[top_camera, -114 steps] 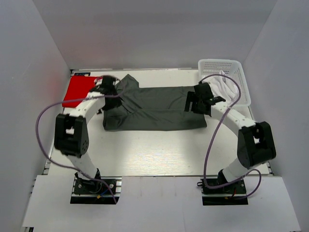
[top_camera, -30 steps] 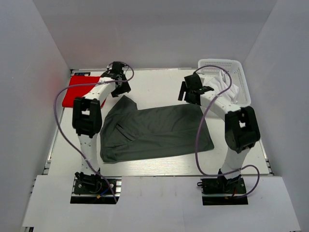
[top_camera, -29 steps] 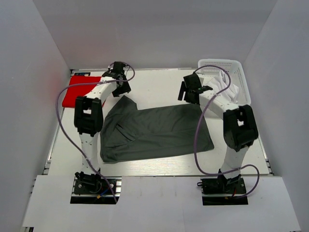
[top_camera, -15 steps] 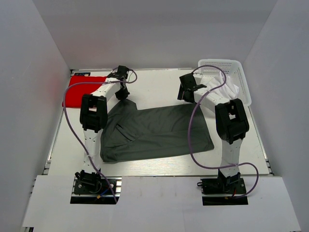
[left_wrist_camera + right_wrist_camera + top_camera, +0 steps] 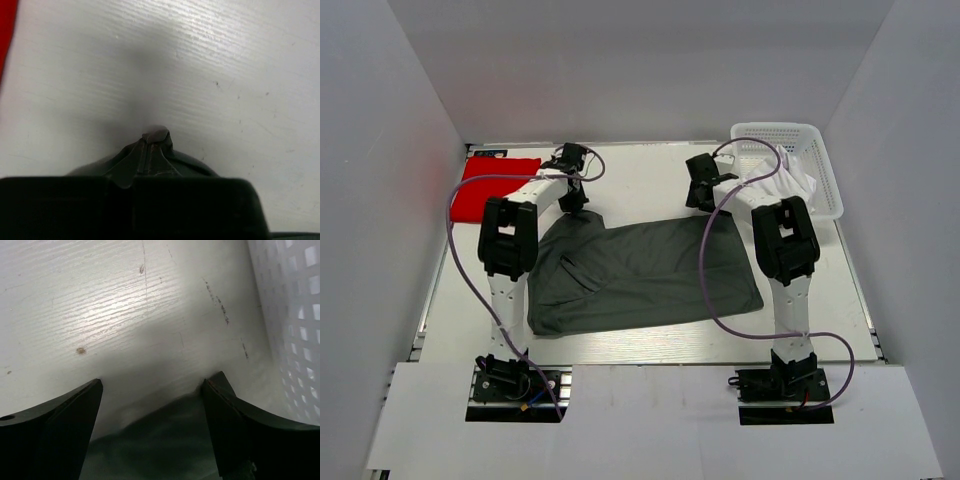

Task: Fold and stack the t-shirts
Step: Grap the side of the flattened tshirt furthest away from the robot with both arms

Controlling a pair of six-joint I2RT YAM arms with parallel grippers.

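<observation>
Arms first, in the top view: the left arm and the right arm both rise from their bases at the near edge and stretch out to the far part of the table, wrists bent down. The left gripper sits at the far-left corner of the dark grey t-shirt; the right gripper is just beyond its far-right corner. That shirt lies spread in the middle of the table, its long axis running left to right, with its far-left corner drawn up to a point toward the left gripper. A red t-shirt lies folded flat at the far left. A white t-shirt is bunched in the basket at the far right.

Left wrist view: the gripper has its fingers pressed together, pinching a small peak of dark grey cloth above the table. A red strip shows at the left edge.

Right wrist view: the gripper is spread wide, one of its fingers on each side, and dark grey cloth lies between them without being pinched. The basket's lattice wall stands just to the right.
</observation>
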